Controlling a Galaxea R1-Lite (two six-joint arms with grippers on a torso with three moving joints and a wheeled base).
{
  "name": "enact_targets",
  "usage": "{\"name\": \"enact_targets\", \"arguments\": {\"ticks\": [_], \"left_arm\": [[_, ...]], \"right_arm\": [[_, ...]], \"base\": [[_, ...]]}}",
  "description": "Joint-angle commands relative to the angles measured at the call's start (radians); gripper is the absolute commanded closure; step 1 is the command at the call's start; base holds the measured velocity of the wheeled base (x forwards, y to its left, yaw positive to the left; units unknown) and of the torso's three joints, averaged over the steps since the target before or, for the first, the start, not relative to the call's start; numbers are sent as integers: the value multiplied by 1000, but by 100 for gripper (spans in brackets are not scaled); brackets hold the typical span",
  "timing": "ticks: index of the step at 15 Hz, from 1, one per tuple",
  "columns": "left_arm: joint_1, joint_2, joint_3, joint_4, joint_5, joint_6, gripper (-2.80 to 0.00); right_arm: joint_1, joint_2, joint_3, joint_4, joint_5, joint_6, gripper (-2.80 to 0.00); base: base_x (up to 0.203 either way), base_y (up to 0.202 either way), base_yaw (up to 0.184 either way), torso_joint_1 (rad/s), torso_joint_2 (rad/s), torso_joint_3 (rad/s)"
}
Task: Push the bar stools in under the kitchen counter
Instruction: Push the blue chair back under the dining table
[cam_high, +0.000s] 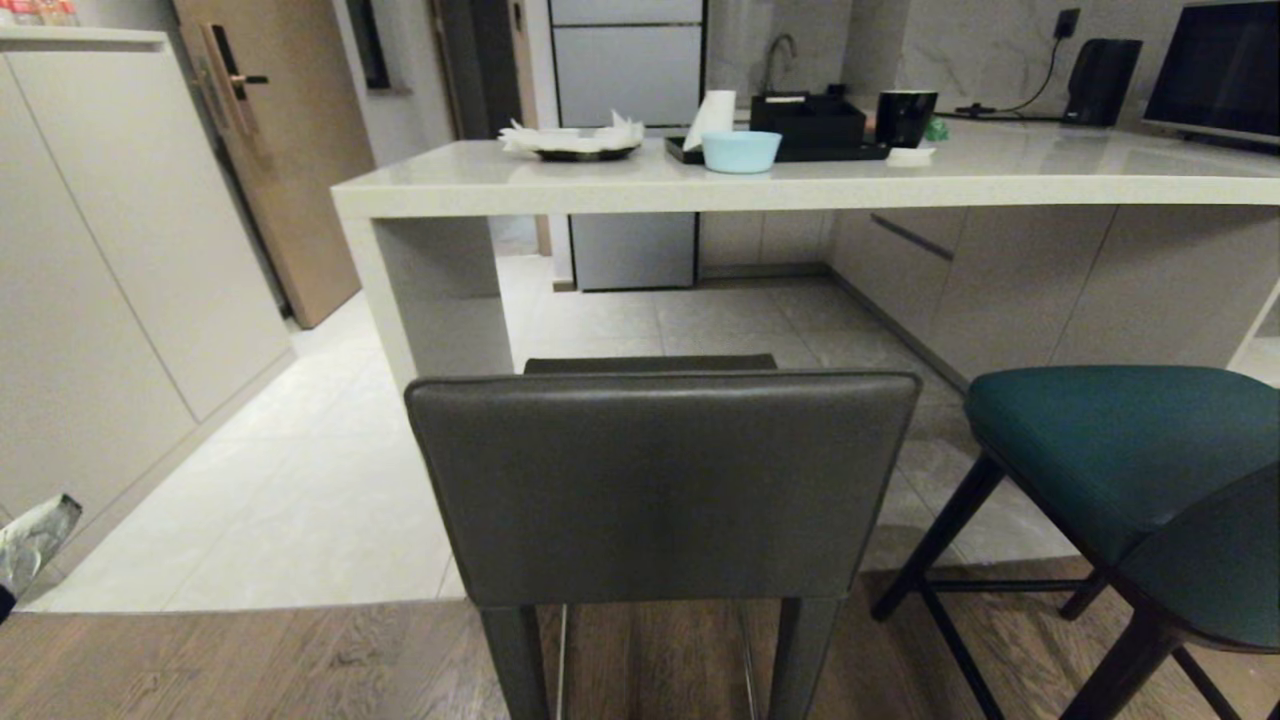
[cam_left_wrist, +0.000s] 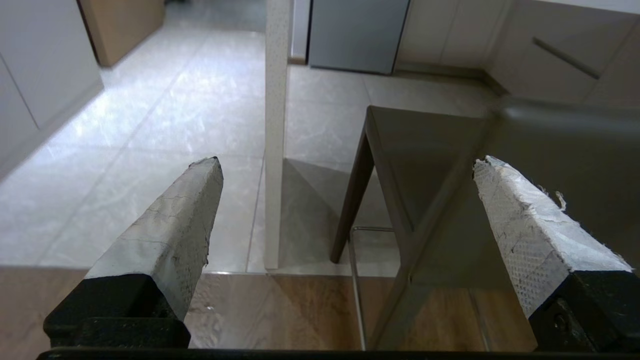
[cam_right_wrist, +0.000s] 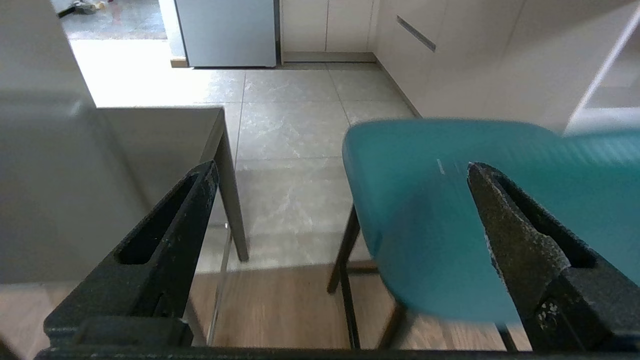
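Left gripper (cam_left_wrist: 345, 170), fingers spread wide and empty, hangs over the seam of wood floor (cam_left_wrist: 280, 310) and pale tiles (cam_left_wrist: 150, 150), touching nothing; one finger (cam_left_wrist: 175, 235) frames open tile, the other the grey stool (cam_left_wrist: 425, 160). Right gripper (cam_right_wrist: 340, 175), likewise released and empty, points level between the grey stool and the teal stool (cam_right_wrist: 440, 220). Both stools stand on the floor seam, side by side and apart, short of the desk (cam_high: 800, 185). Beneath the desk's thick edge, bare tiled floor lies open ahead of both stools; the desk's side panel (cam_high: 440, 300) stands just left of the grey stool's flat back (cam_high: 660, 480). Teal stool (cam_high: 1120, 460) is at right.
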Motion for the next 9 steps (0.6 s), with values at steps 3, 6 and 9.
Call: {"name": "enact_targets", "arguments": {"ticks": [3, 6, 9], "left_arm": [[-3, -312, 35, 172, -2, 60, -280], [38, -438, 77, 223, -13, 100, -280], [41, -563, 132, 277, -21, 119, -280]], "right_arm": [[0, -270, -3, 143, 9, -8, -280], [4, -357, 25, 163, 41, -34, -280], [26, -426, 57, 170, 47, -44, -280]], "base": [[0, 0, 0, 0, 0, 0], [0, 0, 0, 0, 0, 0], [0, 0, 0, 0, 0, 0]]}}
